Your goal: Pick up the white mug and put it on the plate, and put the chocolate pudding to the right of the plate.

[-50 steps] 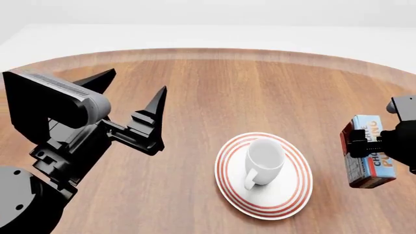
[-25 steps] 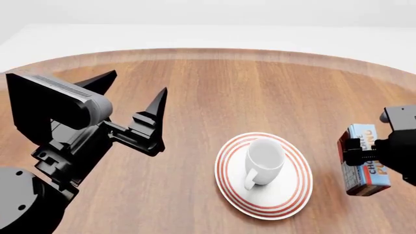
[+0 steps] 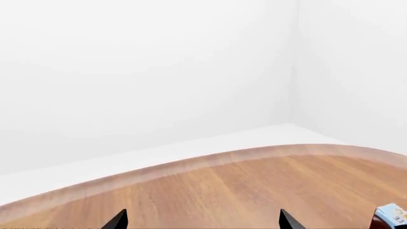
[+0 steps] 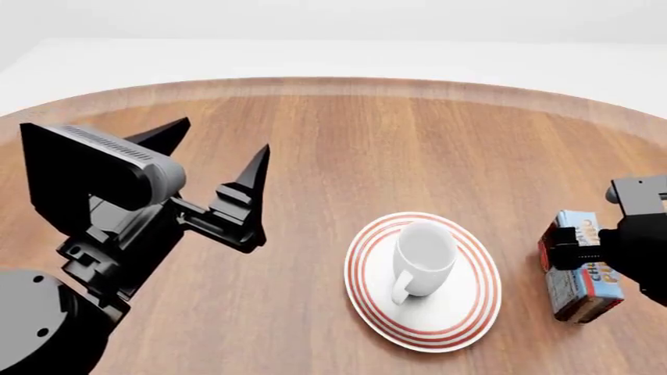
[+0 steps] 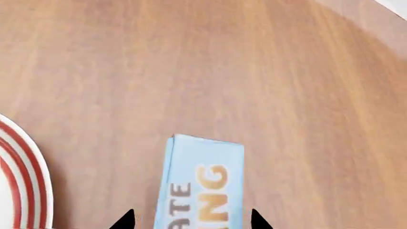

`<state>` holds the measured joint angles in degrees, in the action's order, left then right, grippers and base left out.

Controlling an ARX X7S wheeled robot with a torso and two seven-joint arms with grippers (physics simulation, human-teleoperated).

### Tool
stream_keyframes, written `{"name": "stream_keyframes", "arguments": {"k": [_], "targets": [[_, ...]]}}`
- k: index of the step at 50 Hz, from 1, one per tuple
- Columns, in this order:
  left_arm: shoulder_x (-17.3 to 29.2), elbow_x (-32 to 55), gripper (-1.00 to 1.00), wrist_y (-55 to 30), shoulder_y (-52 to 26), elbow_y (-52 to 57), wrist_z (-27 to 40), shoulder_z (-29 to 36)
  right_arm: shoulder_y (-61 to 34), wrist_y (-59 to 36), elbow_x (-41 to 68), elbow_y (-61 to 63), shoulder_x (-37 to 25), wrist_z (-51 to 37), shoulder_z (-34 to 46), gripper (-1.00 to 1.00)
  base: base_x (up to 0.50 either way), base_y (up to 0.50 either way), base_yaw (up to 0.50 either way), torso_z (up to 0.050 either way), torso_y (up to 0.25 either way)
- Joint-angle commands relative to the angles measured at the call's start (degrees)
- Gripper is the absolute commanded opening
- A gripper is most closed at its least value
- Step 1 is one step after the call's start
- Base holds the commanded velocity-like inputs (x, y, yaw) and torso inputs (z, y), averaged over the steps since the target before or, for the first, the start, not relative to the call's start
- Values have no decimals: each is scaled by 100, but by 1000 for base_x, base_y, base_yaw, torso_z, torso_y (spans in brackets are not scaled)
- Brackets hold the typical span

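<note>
Head cam: high, tilted forward and down over the round wooden bench (image 4: 344, 141), mid-range, both arms in frame. Left wrist cam: looks nearly level across the bench's far edge to white walls, far from objects; chocolate pudding (image 3: 391, 215) clips its corner. Right wrist cam: close, straight down on the pudding plus plate (image 5: 19, 176) rim. All three views share the pudding; head and right wrist share the plate.

The glossy white ceramic mug (image 4: 423, 255) stands on the red-ringed round plate (image 4: 466, 316); the light-blue rectangular pudding box (image 4: 580, 272) lies right of it on the round wooden table (image 4: 396, 148).
</note>
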<state>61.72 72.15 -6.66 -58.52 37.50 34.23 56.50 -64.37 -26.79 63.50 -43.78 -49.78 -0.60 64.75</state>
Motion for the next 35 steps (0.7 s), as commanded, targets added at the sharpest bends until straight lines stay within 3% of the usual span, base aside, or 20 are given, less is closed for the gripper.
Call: {"name": "stream_keyframes", "arguments": {"k": [1,14,35], "targets": [[-113,-135,100,27,35,-51,-128,-107,2,79,-228,-134,193,118,-133,100,0,0,0,0,0],[-135,-110,100,-5,13,-57,-119,-119,5,15,-230,-65,135,46,-137,100,0,0,0,0,0],[-78,-107,100,19,30,-3,-128,-158,-925,-1066,-66,1523,-626,-485,-241,100,0,0,0,0,0]]}}
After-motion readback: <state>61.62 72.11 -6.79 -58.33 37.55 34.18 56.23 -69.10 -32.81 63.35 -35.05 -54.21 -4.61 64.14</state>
